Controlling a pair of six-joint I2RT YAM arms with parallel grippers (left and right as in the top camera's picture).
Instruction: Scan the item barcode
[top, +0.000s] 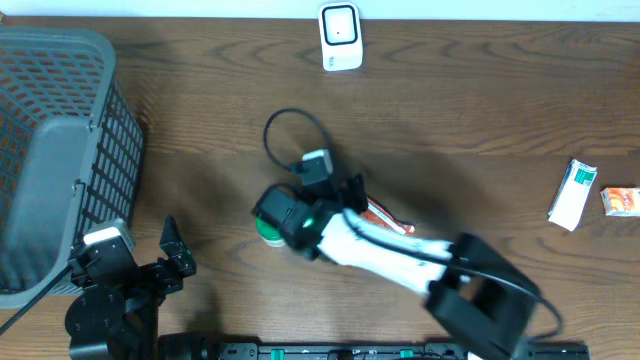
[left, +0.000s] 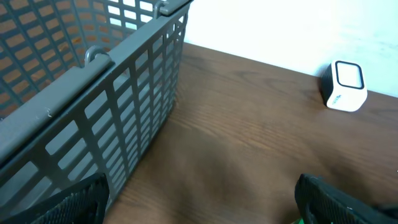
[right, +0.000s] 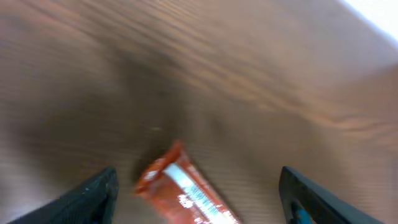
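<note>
The right arm hides most of the red packet (top: 386, 217) from overhead; only one end pokes out beside the white link. The right wrist view is blurred, and the lower end of the packet is cut off by the picture's edge, so no barcode can be made out. There the packet lies flat on the table (top: 480, 110) between the two fingers of the right gripper (right: 196, 182), which stand well apart and do not touch it: the jaws are open and hold nothing.

A green and white round thing (top: 267, 234) sits under the right gripper's black head, mostly covered, and I cannot tell what it is.

The left gripper (left: 199, 190) rests near the bottom left corner of the table, close to the basket (top: 60, 150). Only its fingertips show in its own view, far apart with bare wood between them: open and empty. The basket is cut off by the left edge.

By count: one red packet, near the middle of the table and well apart from the one white scanner (top: 340, 37) at the far edge; one grey basket; one white and green box (top: 571, 195) and one small orange pack (top: 621, 201) just beside it at the right; two arms.
</note>
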